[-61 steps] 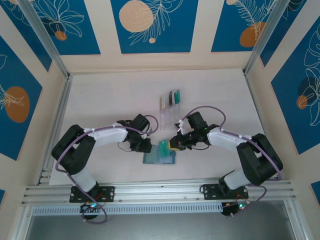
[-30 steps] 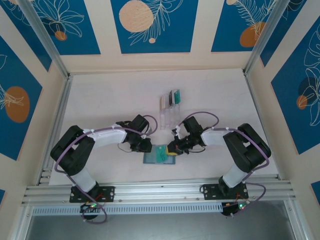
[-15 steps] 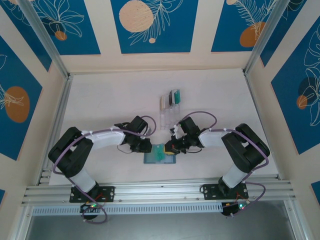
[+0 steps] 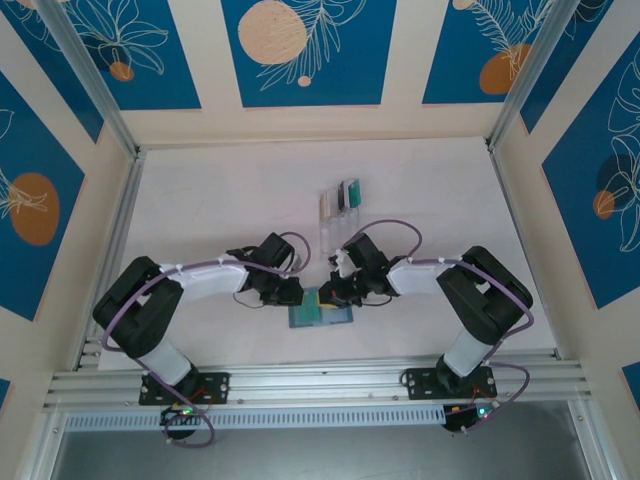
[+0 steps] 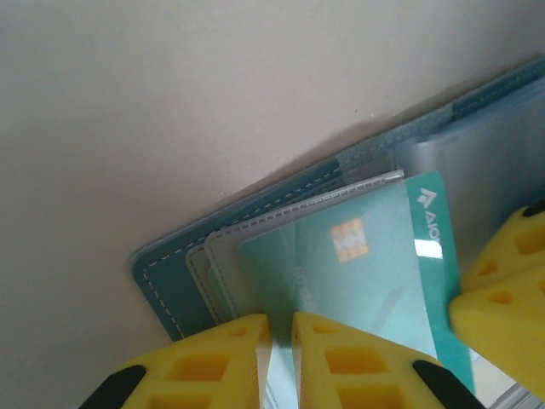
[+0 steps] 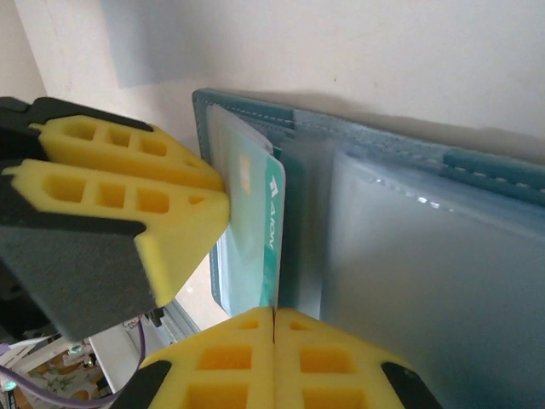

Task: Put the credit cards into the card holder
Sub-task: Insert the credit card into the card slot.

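Observation:
The slate-teal card holder lies open on the table near the front. A teal-green credit card with a gold chip sits partway inside one of its pale see-through pockets. My left gripper is pinched on that pocket's sleeve at the holder's left half, with a thin gap between its yellow fingers. My right gripper is shut on the card's trailing edge, facing the left gripper across the holder. The right half's clear pockets hold nothing I can see.
A clear acrylic slotted rack stands behind the grippers at mid-table with a few cards upright in it. Aluminium rails line the table's left side and front edge.
My right gripper has carried the card leftward across the holder until it meets the left gripper, and the card now sits deeper in the pocket. The left gripper shifted only slightly.

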Motion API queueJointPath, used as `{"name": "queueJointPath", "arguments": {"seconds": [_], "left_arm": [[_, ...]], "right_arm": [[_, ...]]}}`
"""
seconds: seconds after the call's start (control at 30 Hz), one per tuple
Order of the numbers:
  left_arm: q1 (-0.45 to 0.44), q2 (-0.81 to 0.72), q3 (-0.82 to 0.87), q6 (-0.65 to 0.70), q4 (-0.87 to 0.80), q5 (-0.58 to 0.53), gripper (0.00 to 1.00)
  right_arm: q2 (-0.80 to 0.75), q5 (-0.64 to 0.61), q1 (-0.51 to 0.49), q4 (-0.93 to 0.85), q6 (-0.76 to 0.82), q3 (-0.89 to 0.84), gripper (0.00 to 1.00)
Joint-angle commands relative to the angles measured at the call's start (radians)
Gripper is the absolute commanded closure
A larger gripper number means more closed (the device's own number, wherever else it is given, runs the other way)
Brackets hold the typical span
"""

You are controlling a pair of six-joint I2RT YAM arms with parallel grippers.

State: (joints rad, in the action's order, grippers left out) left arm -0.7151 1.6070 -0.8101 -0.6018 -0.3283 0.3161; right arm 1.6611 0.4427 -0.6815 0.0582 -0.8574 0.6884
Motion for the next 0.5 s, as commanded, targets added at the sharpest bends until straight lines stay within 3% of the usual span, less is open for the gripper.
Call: {"name": "queueJointPath", "arguments": {"seconds": [0.0,0.23,0.47], "left_arm": [[-0.014,-0.020,0.021,-0.012,-0.080,0.014,0.83],[0.025,-0.125,0.028,-0.013,-0.105,0.045,0.81],[0.027,-0.105,0.057,0.000,-0.105,0.034,0.95]], "right_arm": [[0.028,-0.024,-0.001,0.010,-0.008,0.022,1.00],[0.028,-0.019,0.015,-0.019,0.013,0.018,1.00],[0.030,-0.009,0.015,-0.044,0.029,0.038,1.00]]}}
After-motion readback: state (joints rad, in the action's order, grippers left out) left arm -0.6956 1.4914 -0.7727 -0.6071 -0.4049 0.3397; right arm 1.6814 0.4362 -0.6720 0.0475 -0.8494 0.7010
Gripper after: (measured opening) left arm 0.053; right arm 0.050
